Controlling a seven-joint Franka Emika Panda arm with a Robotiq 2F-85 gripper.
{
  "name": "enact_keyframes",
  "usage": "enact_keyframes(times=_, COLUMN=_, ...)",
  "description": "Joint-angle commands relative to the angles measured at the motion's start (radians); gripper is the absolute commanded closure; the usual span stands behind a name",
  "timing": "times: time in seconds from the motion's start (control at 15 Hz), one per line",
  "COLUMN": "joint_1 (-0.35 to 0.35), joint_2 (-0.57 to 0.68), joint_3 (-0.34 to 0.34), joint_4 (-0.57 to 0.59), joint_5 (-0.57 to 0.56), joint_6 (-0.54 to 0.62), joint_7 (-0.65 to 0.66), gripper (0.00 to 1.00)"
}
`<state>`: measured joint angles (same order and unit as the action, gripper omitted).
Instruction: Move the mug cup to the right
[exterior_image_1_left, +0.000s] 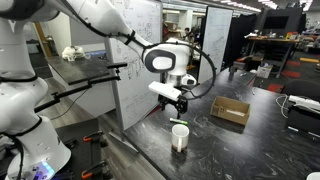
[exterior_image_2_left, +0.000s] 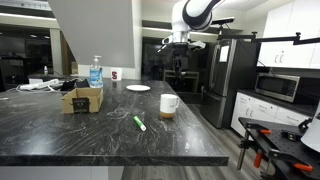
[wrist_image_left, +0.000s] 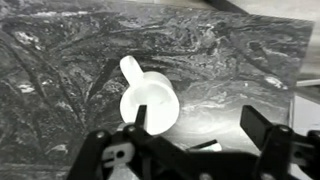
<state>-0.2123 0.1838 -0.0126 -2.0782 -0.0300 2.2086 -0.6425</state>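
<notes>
The arm is hanging over the dark marbled tabletop (exterior_image_1_left: 240, 150) with its claw (exterior_image_1_left: 178, 106) pointing down, clear of everything below it. In the wrist view the claw's two black fingers (wrist_image_left: 255, 125) are standing spread wide apart, pinching nothing.

The white mug cup (exterior_image_1_left: 179, 137) is sitting upright on the tabletop just below the claw and a little off to one side. In the wrist view the mug cup (wrist_image_left: 150, 100) is showing its open mouth, with its handle pointing away toward the top left. It is lying under one finger rather than midway between the two.

A green pen (exterior_image_2_left: 140, 123) is lying flat near the mug cup, not touching it. A brown cardboard box (exterior_image_2_left: 82, 99) is resting further along the tabletop, well apart from the mug cup. Behind it a clear bottle (exterior_image_2_left: 95, 71) with a blue label is standing upright, and a white plate (exterior_image_2_left: 138, 88) is lying nearby. The bottle's label is too small to read.

A whiteboard (exterior_image_1_left: 135, 60) is standing behind the arm in an exterior view, carrying faint scribbles that I cannot make out. The mug cup is showing no print on it.
</notes>
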Motion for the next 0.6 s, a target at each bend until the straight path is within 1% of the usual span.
enact_keyframes(times=0.0, joint_1=0.061, joint_2=-0.109, joint_3=-0.007, joint_4=-0.065, joint_5=-0.031, joint_6=-0.043, joint_7=0.065, gripper=0.00)
enact_keyframes(times=0.27, joint_1=0.107, joint_2=-0.170, joint_3=-0.011, joint_4=-0.088, joint_5=-0.043, joint_6=-0.032, joint_7=0.053, gripper=0.00)
enact_keyframes(times=0.53, joint_1=0.117, joint_2=-0.191, joint_3=-0.017, joint_4=-0.103, joint_5=-0.058, joint_6=-0.022, joint_7=0.039, gripper=0.00)
